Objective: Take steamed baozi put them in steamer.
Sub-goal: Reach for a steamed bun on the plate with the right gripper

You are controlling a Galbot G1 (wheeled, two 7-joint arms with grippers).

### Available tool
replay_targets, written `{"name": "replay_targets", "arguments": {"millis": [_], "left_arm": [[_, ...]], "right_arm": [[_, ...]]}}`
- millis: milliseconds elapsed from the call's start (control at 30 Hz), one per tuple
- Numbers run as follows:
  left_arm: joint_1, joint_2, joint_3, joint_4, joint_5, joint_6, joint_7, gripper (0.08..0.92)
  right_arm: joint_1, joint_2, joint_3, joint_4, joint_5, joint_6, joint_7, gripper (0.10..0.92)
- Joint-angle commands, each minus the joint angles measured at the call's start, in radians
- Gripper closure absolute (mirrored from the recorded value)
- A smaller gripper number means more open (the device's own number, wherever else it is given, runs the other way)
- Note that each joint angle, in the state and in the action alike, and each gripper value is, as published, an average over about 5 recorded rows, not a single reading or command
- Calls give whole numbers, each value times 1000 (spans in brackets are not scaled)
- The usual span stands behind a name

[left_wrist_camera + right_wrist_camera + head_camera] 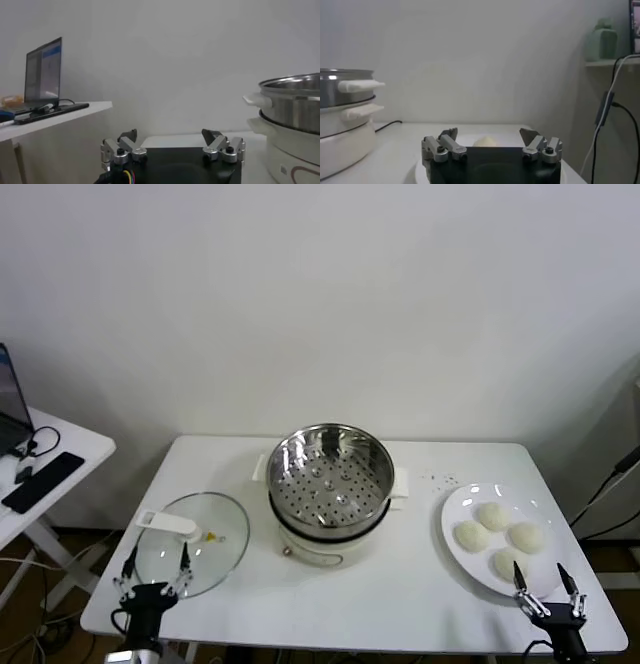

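Observation:
Several off-white baozi (491,515) lie on a round white plate (453,512) at the table's right. The shiny steamer (330,474), its perforated floor bare, stands on a cream pot at the table's middle. My right gripper (540,570) hovers open at the plate's near edge, holding nothing. In the right wrist view one baozi (485,142) shows just beyond that open gripper (490,132), with the steamer (340,95) off to the side. My left gripper (157,556) stays open over the near edge of the glass lid; its wrist view shows the gripper (171,134) and the steamer (295,100).
A flat glass lid (200,539) with a white knob lies left of the pot. A side table with a laptop (44,70) stands beyond the table's left edge. Cables (605,110) hang off to the right. A white wall backs the table.

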Motion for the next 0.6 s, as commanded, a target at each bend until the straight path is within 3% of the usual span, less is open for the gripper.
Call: {"name": "replay_targets", "arguments": {"millis": [33, 600], "left_arm": [[2, -27, 3, 4, 31, -12, 2, 177], [-3, -24, 21, 1, 57, -20, 9, 177]], "right_arm": [[28, -17, 20, 80, -22, -156, 60, 203], [246, -286, -11, 101, -71, -652, 16, 203]]}}
